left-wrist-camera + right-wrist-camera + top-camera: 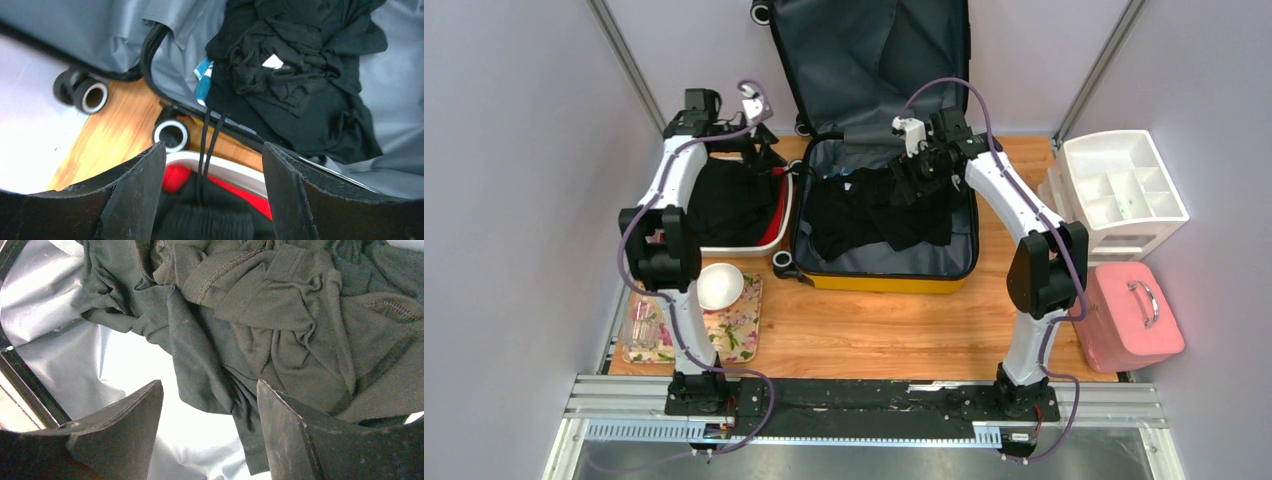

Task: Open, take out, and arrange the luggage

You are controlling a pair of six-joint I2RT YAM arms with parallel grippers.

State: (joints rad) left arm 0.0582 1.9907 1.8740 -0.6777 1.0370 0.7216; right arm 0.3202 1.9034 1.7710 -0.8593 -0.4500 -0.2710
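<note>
Aluminium rail (1114,405), wooden table (874,330) bearing open luggage (874,60), pale walls (504,200).

Wooden table (874,330), open luggage (894,265), white bin (739,247), floral tray (742,332)

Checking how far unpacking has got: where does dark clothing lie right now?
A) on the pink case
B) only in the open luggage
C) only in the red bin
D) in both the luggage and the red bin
D: black clothes lie piled inside the open luggage, and another dark garment fills the red bin to its left.
</note>
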